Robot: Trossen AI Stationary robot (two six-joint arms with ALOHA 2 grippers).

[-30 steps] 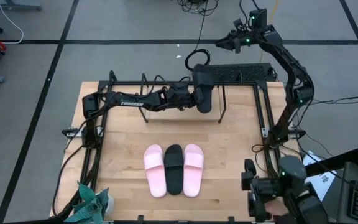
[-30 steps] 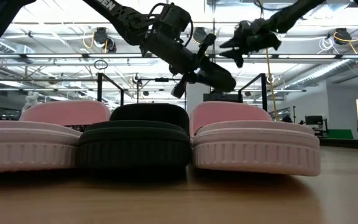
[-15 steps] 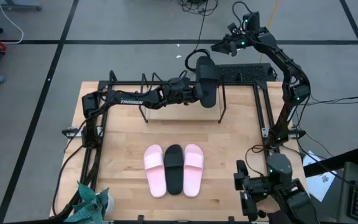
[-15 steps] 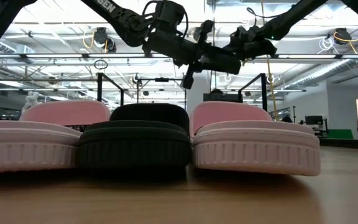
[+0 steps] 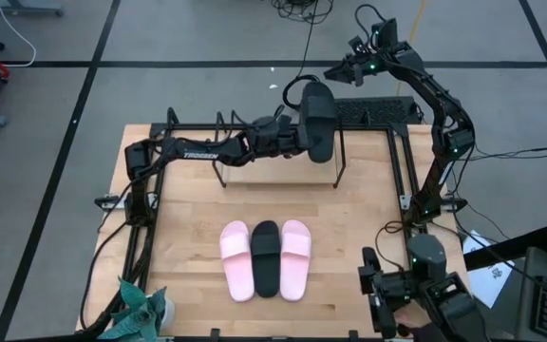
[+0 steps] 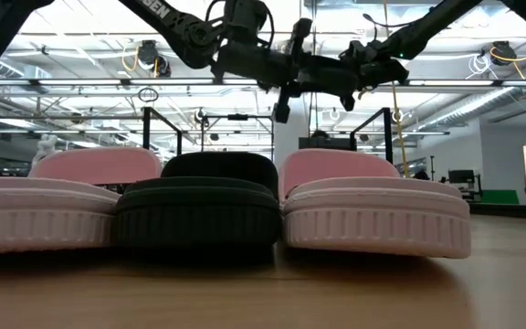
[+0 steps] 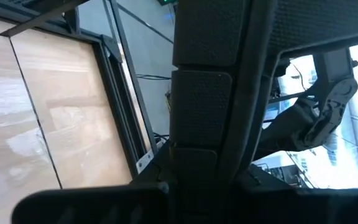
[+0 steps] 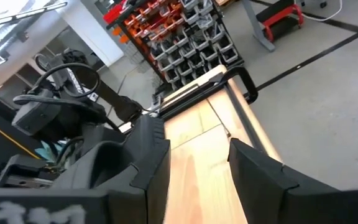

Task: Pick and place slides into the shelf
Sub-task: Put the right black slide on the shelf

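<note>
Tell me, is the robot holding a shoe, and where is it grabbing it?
Yes. The left gripper holds a black slide by one long side edge, up over the shelf. The right gripper holds nothing.

Wooden table (image 5: 188, 204), two pink slides (image 5: 235, 261) (image 5: 295, 258), black slide (image 5: 266, 257)

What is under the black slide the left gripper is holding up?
The black slide, held by the left gripper, hangs over the shelf; its rods show beside it, but the part directly beneath is hidden.
</note>
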